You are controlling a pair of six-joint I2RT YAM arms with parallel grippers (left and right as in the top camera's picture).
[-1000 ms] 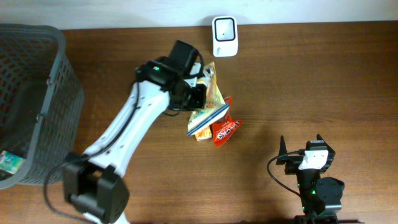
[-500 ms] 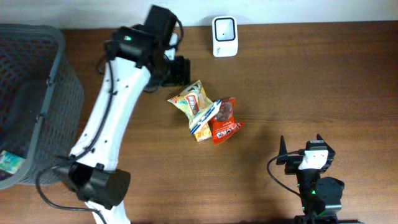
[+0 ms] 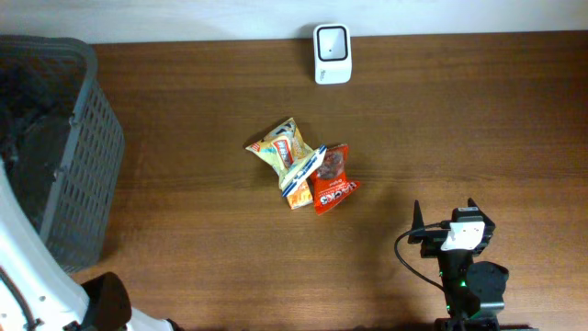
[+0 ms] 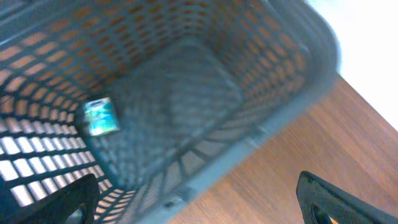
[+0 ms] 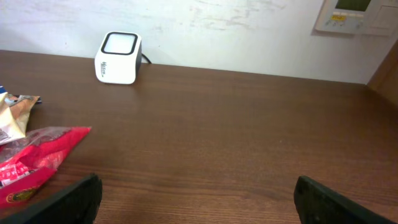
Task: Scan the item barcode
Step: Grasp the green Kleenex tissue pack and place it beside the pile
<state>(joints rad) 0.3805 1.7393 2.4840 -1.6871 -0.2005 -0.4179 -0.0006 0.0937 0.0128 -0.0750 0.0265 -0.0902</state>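
Your left claw (image 4: 199,202) hangs over the grey basket (image 4: 292,74), fingers spread wide with nothing between them. A small teal packet (image 4: 101,116) lies on the basket floor. Your right claw (image 5: 202,202) sits low over the counter (image 5: 249,124), also apart and empty. The yellow snack packet (image 3: 278,147) and red snack packet (image 3: 333,182) lie touching mid-counter, well apart from the white scanner (image 3: 331,41) at the far edge.

The white left arm (image 3: 23,267) slants up along the left edge of the overhead view. Its black two-finger left hand (image 4: 196,202) is spread wide with nothing between the fingers. The black right arm (image 3: 469,280) sits folded, and its right hand (image 3: 445,213) also gapes wide, empty.
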